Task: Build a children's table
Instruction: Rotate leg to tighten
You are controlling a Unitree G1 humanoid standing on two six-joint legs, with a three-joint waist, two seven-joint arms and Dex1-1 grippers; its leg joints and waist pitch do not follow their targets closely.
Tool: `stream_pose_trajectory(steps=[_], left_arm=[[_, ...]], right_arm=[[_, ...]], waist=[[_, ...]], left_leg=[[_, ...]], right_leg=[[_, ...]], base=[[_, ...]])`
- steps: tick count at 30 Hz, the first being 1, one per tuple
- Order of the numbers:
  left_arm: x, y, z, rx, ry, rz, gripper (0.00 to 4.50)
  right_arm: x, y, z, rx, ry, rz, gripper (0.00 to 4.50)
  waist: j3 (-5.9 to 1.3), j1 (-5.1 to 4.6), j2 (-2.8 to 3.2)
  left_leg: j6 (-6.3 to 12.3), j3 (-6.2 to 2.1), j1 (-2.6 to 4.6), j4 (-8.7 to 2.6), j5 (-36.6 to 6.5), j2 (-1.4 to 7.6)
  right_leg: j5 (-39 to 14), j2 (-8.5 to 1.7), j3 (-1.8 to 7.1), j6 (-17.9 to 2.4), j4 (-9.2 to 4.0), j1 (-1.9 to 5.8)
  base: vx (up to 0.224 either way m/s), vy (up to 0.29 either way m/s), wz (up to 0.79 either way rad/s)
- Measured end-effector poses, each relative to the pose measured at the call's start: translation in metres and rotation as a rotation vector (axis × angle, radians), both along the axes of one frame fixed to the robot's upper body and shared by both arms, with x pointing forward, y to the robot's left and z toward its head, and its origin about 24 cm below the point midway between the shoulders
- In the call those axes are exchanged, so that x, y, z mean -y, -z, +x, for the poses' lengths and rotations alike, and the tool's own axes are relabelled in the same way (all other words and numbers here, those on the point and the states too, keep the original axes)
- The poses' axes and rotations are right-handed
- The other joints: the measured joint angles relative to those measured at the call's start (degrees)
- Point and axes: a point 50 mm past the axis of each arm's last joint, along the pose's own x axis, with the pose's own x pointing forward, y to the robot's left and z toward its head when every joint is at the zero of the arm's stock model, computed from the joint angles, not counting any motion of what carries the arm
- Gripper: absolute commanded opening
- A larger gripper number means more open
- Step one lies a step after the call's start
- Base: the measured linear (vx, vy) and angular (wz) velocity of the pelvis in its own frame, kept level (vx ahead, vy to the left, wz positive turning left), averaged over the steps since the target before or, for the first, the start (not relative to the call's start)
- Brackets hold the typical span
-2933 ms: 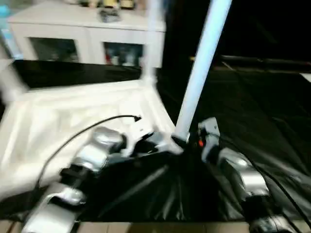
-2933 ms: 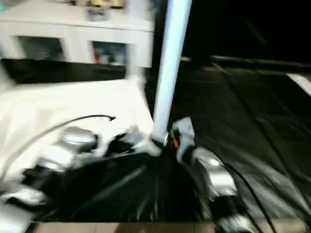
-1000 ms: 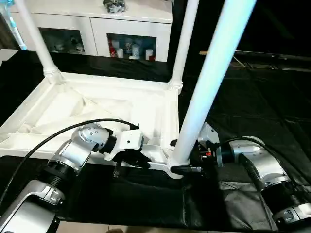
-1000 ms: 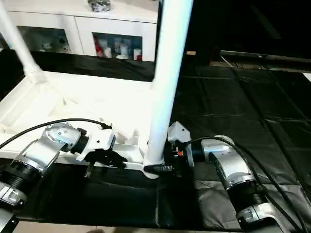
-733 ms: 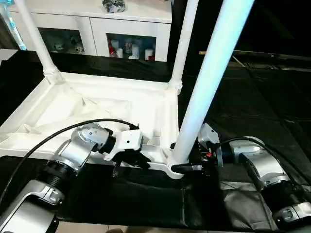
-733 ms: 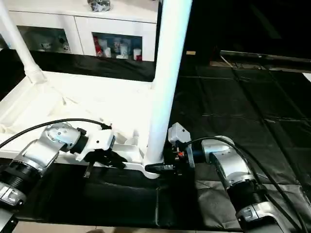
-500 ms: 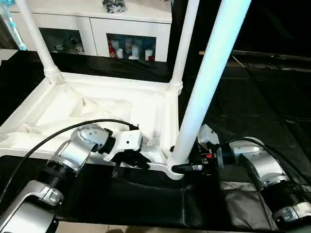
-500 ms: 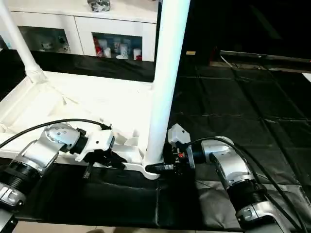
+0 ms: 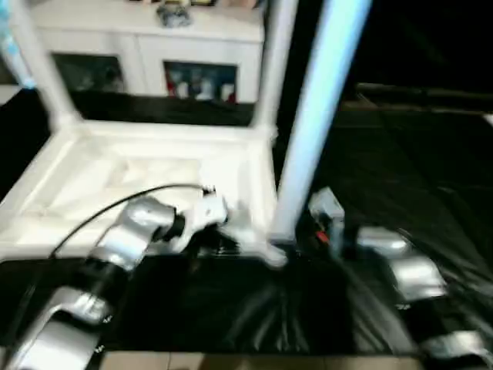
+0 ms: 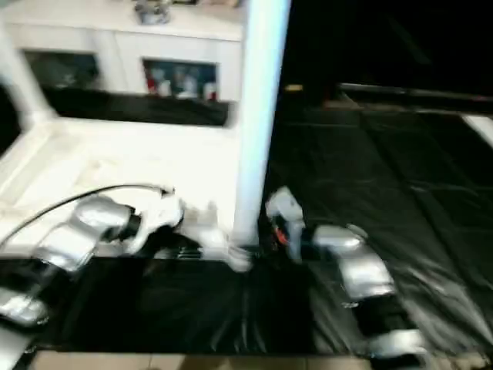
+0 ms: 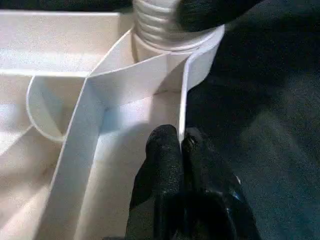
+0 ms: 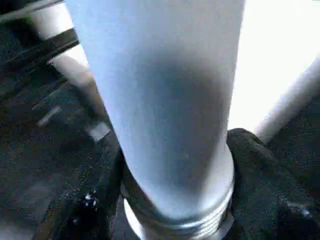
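At the near right corner of the upturned table top, which lies ribbed side up on the black sheet, a white leg stands almost upright, its threaded foot entering the corner socket. The right gripper is clasped round the leg just above the threads, one black finger on each side, so the leg's long axis runs straight up out of its grasp. The left gripper is clenched on the thin rim wall just beside the socket, bracing the top. Two more legs rise at the far corners. Open sheet lies to the right, the white cabinet well behind.
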Motion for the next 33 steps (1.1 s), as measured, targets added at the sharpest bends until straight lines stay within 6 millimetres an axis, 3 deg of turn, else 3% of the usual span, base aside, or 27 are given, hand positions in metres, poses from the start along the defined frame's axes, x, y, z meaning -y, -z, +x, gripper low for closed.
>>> stream_pose_trajectory(steps=[4,12,14,15,16,24,29,33], left_arm=[[0.022,0.003,0.007,0.006,-0.135,-0.031,0.0],[0.038,0.003,0.015,0.017,-0.248,-0.032,0.0],[0.038,0.002,0.015,0.022,-0.247,-0.028,0.0],[0.038,0.002,0.016,0.023,-0.246,-0.027,0.0],[0.038,0.001,0.016,0.026,-0.245,-0.027,0.0],[0.027,-0.003,0.019,0.069,-0.237,-0.014,0.0],[0.02,-0.008,0.019,0.085,-0.187,-0.022,0.0],[0.01,-0.011,0.016,0.1,-0.126,-0.018,0.0]], right_arm=[[-0.006,-0.001,0.018,-0.022,0.214,-0.028,2.66],[-0.014,-0.005,0.033,-0.042,0.362,-0.044,2.66],[-0.014,-0.006,0.033,-0.037,0.368,-0.046,2.66],[-0.014,-0.006,0.033,-0.036,0.369,-0.044,3.21],[-0.015,-0.006,0.033,-0.035,0.373,-0.039,3.35],[-0.021,-0.003,0.028,-0.008,0.358,0.036,3.95],[-0.006,-0.001,0.015,0.05,0.269,0.057,4.43],[0.012,0.0,0.003,0.08,0.159,0.066,4.43]], waist=[[0.05,-1.34,0.32],[0.15,-1.56,0.42],[0.15,-1.52,0.42],[0.14,-1.49,0.41],[0.13,-1.46,0.39],[0.11,-1.3,0.37],[0.1,-0.45,0.36],[0.1,-0.11,0.36]], left_leg=[[0.01,-0.77,-0.28,-0.1,0.0,0.0],[0.08,-0.67,-0.37,-0.1,-0.03,-0.46],[0.08,-0.66,-0.41,-0.11,-0.03,-0.48],[0.08,-0.64,-0.4,-0.11,-0.03,-0.5],[0.09,-0.62,-0.4,-0.11,-0.03,-0.52],[0.04,-0.6,-0.32,-0.82,-0.02,-0.54],[0.04,-0.57,-1.07,-1.0,-0.01,-0.42],[0.34,-0.49,-1.28,-0.94,0.17,-0.39]], right_leg=[[0.01,-0.2,-1.28,-0.02,-1.55,0.23],[0.03,-0.69,-1.24,-0.04,-1.6,0.1],[0.1,-0.69,-1.16,-0.15,-1.55,0.07],[0.16,-0.69,-1.1,-0.24,-1.49,0.07],[0.22,-0.69,-1.05,-0.34,-1.38,0.03],[1.01,-0.66,-1.02,-0.36,-1.07,-0.26],[1.19,-0.56,-1.03,-0.64,-0.88,-0.91],[1.12,-0.56,-1.02,-0.74,-0.7,-1.32]], base=[[-0.014,0.007,-0.03],[0.0,0.0,0.0],[0.0,0.0,0.0],[0.0,0.0,0.0],[0.0,0.0,0.0],[0.0,0.0,0.0],[0.0,0.0,0.0],[0.0,0.0,0.0]])
